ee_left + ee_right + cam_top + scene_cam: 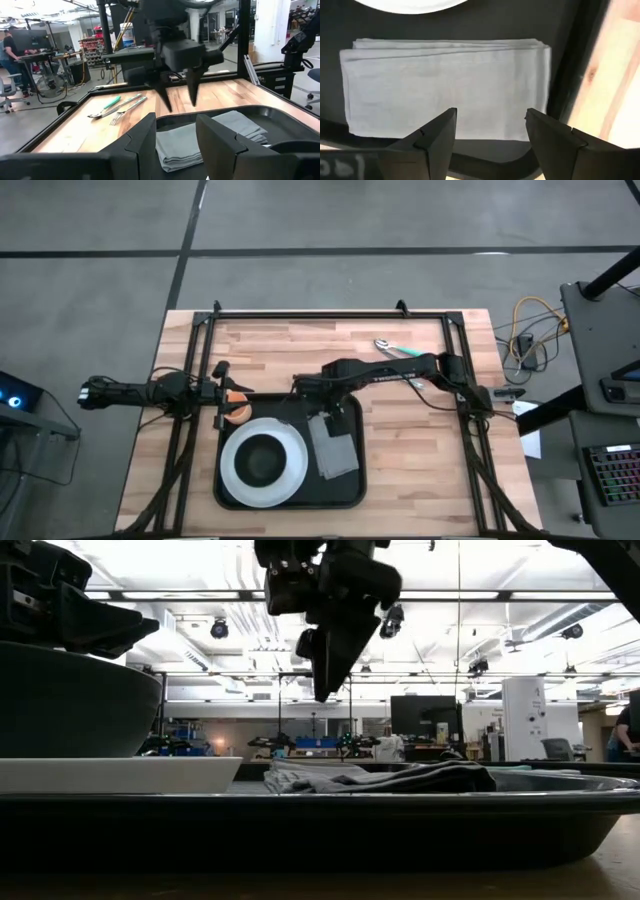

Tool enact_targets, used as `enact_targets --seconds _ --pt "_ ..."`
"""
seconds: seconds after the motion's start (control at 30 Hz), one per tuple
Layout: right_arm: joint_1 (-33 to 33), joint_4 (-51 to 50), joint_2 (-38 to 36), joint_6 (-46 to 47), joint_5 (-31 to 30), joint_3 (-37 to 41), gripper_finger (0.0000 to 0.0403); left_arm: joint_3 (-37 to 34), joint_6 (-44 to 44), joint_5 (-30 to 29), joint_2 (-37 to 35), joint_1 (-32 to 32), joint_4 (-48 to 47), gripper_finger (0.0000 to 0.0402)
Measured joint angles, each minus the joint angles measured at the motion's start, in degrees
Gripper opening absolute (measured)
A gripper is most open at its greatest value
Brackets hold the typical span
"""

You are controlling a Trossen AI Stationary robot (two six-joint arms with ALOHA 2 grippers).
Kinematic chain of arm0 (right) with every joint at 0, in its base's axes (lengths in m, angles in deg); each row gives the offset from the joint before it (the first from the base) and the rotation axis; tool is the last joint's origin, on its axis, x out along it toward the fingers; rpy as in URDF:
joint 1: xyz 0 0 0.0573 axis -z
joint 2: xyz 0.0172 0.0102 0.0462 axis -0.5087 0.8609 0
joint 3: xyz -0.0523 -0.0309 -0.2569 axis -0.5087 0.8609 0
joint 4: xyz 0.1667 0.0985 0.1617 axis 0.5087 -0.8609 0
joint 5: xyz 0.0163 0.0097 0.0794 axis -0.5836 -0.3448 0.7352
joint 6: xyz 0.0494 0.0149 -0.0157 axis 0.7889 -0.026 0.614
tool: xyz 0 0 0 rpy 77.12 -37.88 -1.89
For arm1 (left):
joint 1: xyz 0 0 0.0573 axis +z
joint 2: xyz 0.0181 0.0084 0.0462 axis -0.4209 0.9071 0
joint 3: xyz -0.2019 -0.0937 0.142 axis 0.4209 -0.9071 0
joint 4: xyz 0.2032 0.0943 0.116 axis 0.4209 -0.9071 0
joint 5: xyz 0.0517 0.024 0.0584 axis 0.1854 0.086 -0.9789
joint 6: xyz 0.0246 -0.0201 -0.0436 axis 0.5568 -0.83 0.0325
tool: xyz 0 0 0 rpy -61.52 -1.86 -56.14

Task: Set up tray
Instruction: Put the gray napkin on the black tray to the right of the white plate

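Much of the tray [352,485] is lying covered: a white plate [292,480] with a dark bowl [262,460] in it is taking up the half toward the table's left edge, and a folded grey cloth [333,448] is lying on the other half. In the low view, the tray's near rim [320,825] is blocking everything sitting low behind it, and the bowl [70,700] is running out past the picture's edge. An orange object [234,396] by the left gripper is showing only in part, too small to make out.

One tray is sitting on the wooden table [420,450] at the middle of the front edge. One plate, one bowl and one cloth are resting in it. Three utensils, one with a green handle [400,350], are lying on the bare wood near the back edge; the left wrist view shows a fork [127,109] beside the green-handled piece.

The right arm is stretching in from the right edge, and the right gripper [300,390] is hanging above the tray's back rim, its fingers [432,137] spread apart over the cloth [445,85] and gripping nothing. The left arm is reaching in from the left edge, with the left gripper [225,392] hovering at the tray's back left corner, its fingers [145,137] parted and empty.
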Motion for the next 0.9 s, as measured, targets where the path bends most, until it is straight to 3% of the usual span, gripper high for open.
enact_targets --seconds 0.13,0.33,0.53,0.9 --pt "-3.2 0.4 0.0 -0.1 0.0 2.7 0.0226 0.0 0.0 0.0 0.0 0.0 -0.1 0.0122" --pt "-10.1 2.2 0.0 2.9 -7.1 6.3 0.0226 0.0 0.0 0.0 0.0 0.0 -0.2 0.0122" --pt "-15.5 9.1 0.0 7.6 -7.5 9.9 0.0226 0.0 0.0 0.1 0.0 0.0 -0.2 0.0122" --pt "-20.9 11.8 0.0 13.7 -9.5 11.7 0.0226 0.0 0.0 0.1 0.0 0.0 -0.3 0.0122"
